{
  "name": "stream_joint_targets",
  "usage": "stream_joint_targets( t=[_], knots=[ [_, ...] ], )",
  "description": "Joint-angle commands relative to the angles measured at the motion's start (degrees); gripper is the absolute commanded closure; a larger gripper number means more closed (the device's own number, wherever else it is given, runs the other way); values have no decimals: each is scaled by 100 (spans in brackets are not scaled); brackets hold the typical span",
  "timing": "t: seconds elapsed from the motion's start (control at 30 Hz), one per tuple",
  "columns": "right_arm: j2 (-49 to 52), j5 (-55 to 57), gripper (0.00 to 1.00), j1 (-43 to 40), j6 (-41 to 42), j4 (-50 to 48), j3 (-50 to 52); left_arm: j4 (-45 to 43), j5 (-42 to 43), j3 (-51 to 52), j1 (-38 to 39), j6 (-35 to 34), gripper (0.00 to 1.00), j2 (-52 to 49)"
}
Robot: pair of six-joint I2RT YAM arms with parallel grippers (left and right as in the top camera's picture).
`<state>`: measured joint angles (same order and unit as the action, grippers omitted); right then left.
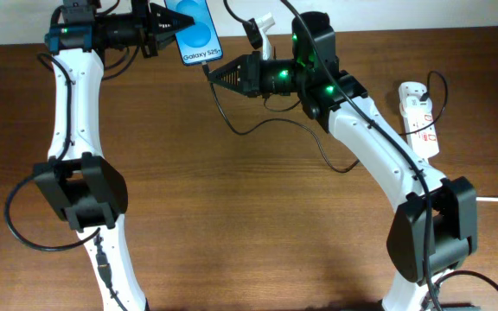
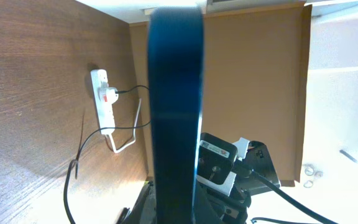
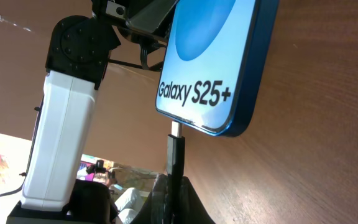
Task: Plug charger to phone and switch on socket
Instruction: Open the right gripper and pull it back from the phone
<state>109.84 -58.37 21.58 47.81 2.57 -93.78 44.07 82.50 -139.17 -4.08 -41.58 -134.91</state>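
right gripper (image 3: 174, 186) pinching shut on charger (image 3: 176, 152) plug, holding it upright under phone (image 3: 216, 56). plug's metal tip touching phone's bottom edge; depth in port unclear. left gripper (image 1: 169, 28) clamping shut on phone's other end, holding it near far edge of table (image 1: 232, 225), blue screen glowing. cable trailing loosely from plug across table. socket (image 1: 418, 117) lying well apart, by right arm.

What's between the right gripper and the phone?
The charger plug, held by the right gripper, tip at the edge of the phone; right wrist view.
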Motion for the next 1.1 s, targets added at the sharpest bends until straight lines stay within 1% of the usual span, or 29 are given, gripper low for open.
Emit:
stream_joint_targets(
  t=[0.0,0.07,0.87,1.07],
  knots=[
    [-20,203,96,-46,-35,33,-39,-83,367,-37,92,136,100,-31],
    [-20,203,96,-63,-35,155,-39,-101,367,-37,76,133,100,-31],
    [-20,273,96,-173,9,101,-39,-118,367,-37,72,136,100,-31],
    [-20,339,96,-173,118,-9,-39,-118,367,-37,256,136,100,-31]
  ],
)
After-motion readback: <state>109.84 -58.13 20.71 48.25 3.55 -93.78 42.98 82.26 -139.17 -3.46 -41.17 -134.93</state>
